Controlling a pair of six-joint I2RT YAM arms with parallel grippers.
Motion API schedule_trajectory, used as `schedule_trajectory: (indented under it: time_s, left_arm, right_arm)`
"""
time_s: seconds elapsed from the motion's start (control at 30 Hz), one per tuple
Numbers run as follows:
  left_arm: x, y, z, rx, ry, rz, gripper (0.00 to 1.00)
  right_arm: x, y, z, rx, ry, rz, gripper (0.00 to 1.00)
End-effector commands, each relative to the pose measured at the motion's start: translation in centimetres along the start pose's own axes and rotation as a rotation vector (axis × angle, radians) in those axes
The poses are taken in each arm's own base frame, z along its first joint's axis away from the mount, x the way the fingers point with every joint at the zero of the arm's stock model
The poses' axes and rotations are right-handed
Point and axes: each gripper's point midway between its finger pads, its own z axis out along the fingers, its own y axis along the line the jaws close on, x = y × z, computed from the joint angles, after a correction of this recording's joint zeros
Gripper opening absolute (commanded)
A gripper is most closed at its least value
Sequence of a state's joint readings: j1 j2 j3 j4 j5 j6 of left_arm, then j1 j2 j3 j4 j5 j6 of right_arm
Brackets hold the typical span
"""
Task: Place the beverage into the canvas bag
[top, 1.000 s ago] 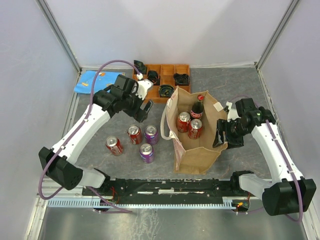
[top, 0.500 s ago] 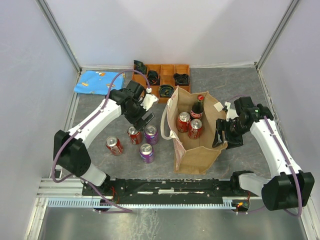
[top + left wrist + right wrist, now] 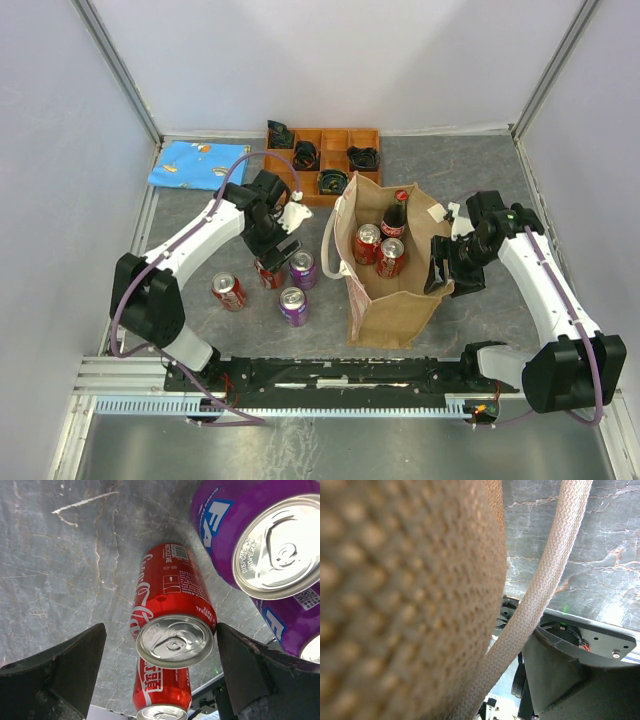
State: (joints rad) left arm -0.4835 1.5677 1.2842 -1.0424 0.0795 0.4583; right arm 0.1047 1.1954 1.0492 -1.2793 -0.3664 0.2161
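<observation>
Gaping empty, the left gripper [image 3: 160, 656] has a red can [image 3: 170, 600] between its jaws. Right gripper [image 3: 446, 268] sits against the canvas bag [image 3: 395, 318]; its grip is unclear.

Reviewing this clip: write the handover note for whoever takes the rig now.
Left gripper open, straddling an upright red can, not closed.
Right gripper at the canvas bag's right rim; grip unclear.
Done: bottle and two red cans in the bag.
On the table: another red can, two purple cans.
Left: grasp, lift, bag this can, then the others.
</observation>
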Motion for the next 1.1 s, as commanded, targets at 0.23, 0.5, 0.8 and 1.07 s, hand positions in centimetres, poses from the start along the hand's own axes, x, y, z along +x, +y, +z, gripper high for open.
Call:
schedule_trajectory:
  time_s: [0.23, 0.5, 0.8, 1.07]
  left_arm:
    - [0.7, 0.5, 0.7, 0.016, 0.034, 0.051, 0.48]
    - [-3.5, 3.4, -3.7, -0.065, -0.102, 0.015, 0.03]
    - [-17.7, 7.8, -17.3, -0.134, -0.558, -0.033, 0.03]
    - [-25.1, 1.2, -28.1, 0.009, -1.016, 0.052, 0.03]
  right_arm:
    - [-0.9, 0.2, -0.3, 0.003, -0.022, -0.013, 0.74]
    - [-0.6, 0.2, -0.3, 0.002, -0.021, -0.009, 0.74]
    - [0.0, 0.1, -0.4, 0.002, -0.021, -0.007, 0.74]
    - [0.6, 0.0, -0.2, 0.001, -0.018, -0.002, 0.74]
